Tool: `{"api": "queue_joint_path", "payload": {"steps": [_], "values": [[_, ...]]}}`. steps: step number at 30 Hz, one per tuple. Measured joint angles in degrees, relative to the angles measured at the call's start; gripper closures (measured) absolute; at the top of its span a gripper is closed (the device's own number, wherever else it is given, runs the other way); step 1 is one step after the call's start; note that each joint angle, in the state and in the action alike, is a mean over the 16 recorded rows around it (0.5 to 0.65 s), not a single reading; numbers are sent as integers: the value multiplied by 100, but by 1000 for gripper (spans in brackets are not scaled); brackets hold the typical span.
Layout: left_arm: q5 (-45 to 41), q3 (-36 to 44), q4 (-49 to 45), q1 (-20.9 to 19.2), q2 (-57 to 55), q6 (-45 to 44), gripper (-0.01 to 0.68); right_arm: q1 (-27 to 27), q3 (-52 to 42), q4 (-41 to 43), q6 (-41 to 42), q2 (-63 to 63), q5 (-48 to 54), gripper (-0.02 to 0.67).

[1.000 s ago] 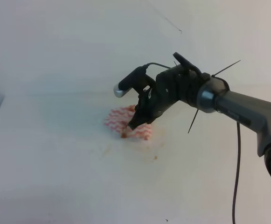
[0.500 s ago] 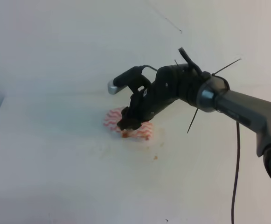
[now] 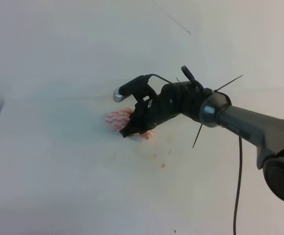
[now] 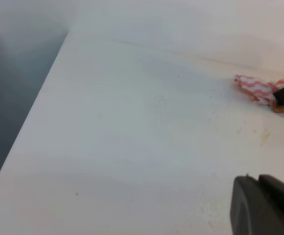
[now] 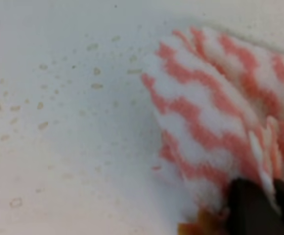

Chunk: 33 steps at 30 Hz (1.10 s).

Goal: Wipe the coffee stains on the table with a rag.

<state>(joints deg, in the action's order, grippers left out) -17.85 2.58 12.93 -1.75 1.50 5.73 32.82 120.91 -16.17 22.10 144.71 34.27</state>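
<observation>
The pink-and-white striped rag lies bunched on the white table. My right gripper presses down on the rag's right end, shut on a fold of it. In the right wrist view the rag fills the right side, a fold caught between the dark fingertips, with a brown spot at its lower edge. Of the coffee stains only faint brownish specks and pale droplets show. The left wrist view has the rag far right. A dark part of my left gripper shows at the bottom right.
The table's left edge drops off to a dark floor. A black cable hangs from the right arm, and thin cable-tie ends stick out of its wrist. A tiny dark speck lies near the front.
The right gripper has slid left and slightly away, dragging the rag with it. The rag has bunched smaller, and faint brownish specks are uncovered to its right.
</observation>
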Motion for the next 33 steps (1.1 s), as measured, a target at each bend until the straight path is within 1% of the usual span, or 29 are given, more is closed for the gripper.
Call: {"api": "queue_joint_path", "payload": {"steps": [3,6,13,19,22,25,29,33], "values": [[0,0,0,0,0,0,672,0,79,-26,7,43,223,591],[0,0,0,0,0,0,672,1,157,-47,2,74,659,611],[0,0,0,0,0,0,672,1,127,-66,-25,9,1943,615],[0,0,0,0,0,0,672,1,-325,212,-84,-245,2629,619],[0,0,0,0,0,0,672,-11,-636,490,-191,-420,2675,620],[0,0,0,0,0,0,672,-100,-942,862,-371,-575,2472,624],[0,0,0,0,0,0,672,-249,-1260,1309,-630,-742,1984,625],[0,0,0,0,0,0,672,-398,-1344,1606,-888,-784,1432,623]]}}
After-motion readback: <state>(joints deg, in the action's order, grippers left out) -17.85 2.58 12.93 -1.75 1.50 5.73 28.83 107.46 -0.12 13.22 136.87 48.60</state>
